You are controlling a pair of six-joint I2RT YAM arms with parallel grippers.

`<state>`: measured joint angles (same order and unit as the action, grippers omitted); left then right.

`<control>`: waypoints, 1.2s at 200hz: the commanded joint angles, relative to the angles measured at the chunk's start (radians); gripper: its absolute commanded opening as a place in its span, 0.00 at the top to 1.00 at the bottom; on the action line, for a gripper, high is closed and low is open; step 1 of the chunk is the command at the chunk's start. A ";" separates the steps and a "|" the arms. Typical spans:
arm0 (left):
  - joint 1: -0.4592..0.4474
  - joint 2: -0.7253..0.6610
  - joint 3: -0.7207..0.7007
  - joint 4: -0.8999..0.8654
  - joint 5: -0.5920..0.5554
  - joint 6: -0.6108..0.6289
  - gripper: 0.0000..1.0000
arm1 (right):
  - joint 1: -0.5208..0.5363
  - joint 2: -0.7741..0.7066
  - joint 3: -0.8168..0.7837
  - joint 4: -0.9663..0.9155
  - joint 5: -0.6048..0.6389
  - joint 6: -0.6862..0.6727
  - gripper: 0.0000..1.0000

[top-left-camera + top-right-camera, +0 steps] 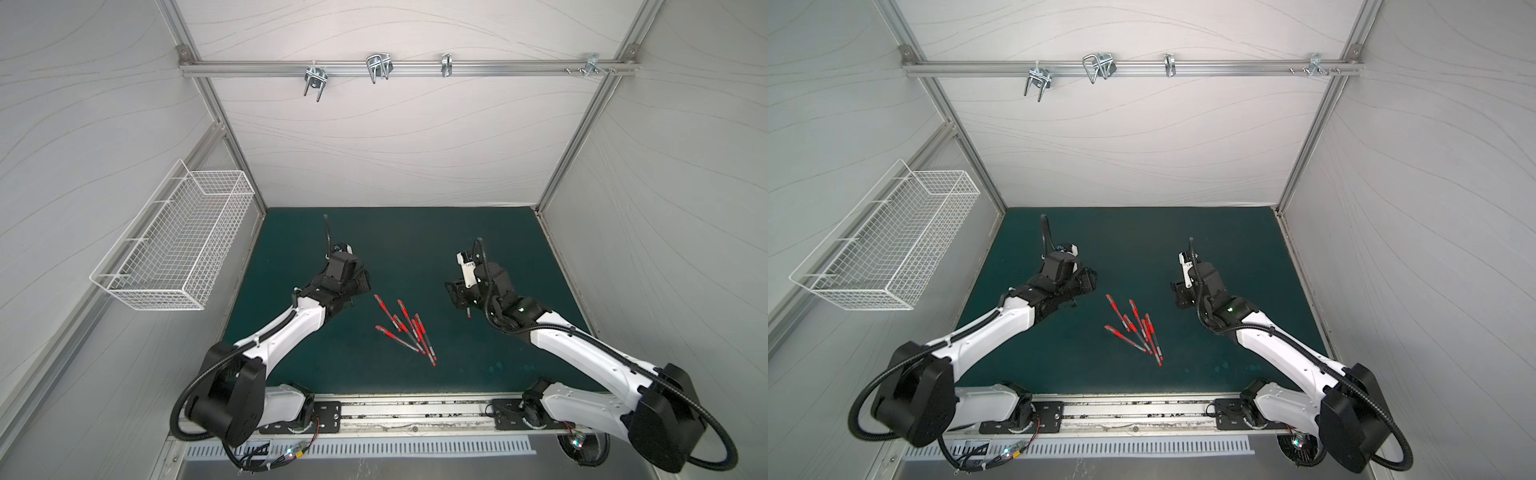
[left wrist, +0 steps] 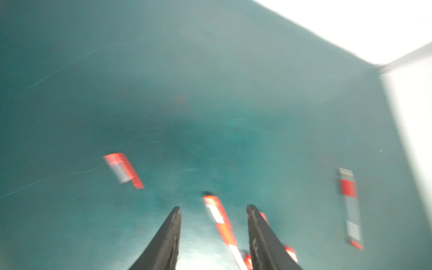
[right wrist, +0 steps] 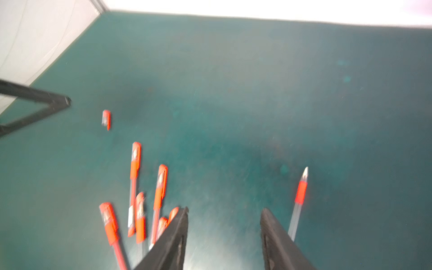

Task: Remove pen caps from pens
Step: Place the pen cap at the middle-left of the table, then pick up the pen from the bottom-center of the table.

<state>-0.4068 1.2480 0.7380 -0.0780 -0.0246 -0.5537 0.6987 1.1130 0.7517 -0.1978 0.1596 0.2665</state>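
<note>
In both top views, a loose pile of capped pens [image 1: 405, 328] [image 1: 1136, 328] lies on the dark green surface [image 1: 374, 249] [image 1: 1125, 249], about midway between the two arms and a little toward the near edge. The pens cross one another, their red caps mostly pointing far-left. The left gripper [image 1: 360, 279] [image 1: 1090, 281] hangs over the surface left of the pile, and the right gripper [image 1: 455, 297] [image 1: 1179, 296] hangs right of it; neither view shows how the jaws stand. In a top view, an uncapped pen [image 1: 468, 312] shows just near of the right gripper. A white wire basket [image 1: 174, 245] [image 1: 888, 241] is mounted on the left wall.

In the left wrist view, which is blurred, the left gripper [image 2: 213, 209] has its jaws apart with nothing between the fingertips. One capped pen [image 2: 222, 222] lies on the surface below the gap, apart from the fingers. A loose pen cap [image 2: 122, 169] lies alone on the surface, and the uncapped pen [image 2: 350, 208] lies well apart from it.

In the right wrist view, also blurred, the right gripper [image 3: 224, 211] has its jaws apart and holds nothing. The pile of pens [image 3: 142, 203] lies beside one finger, the uncapped pen [image 3: 299, 201] beside the other, its bare tip pointing away. The loose pen cap [image 3: 106, 119] lies beyond the pile, near the left gripper [image 3: 67, 101].
</note>
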 commanded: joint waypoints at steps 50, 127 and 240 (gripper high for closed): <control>-0.166 -0.157 -0.179 0.173 0.153 -0.011 0.52 | 0.146 -0.087 -0.053 -0.265 -0.031 0.114 0.56; -0.175 -0.239 -0.252 0.206 0.186 0.038 0.54 | 0.234 -0.036 -0.151 -0.158 0.023 0.154 0.60; -0.176 -0.115 -0.183 0.162 0.299 0.056 0.58 | 0.327 0.232 -0.092 -0.065 -0.018 0.124 0.62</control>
<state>-0.5781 1.1011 0.5014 0.0837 0.2363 -0.5079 1.0100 1.3037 0.6273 -0.2832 0.1436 0.3920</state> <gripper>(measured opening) 0.419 0.378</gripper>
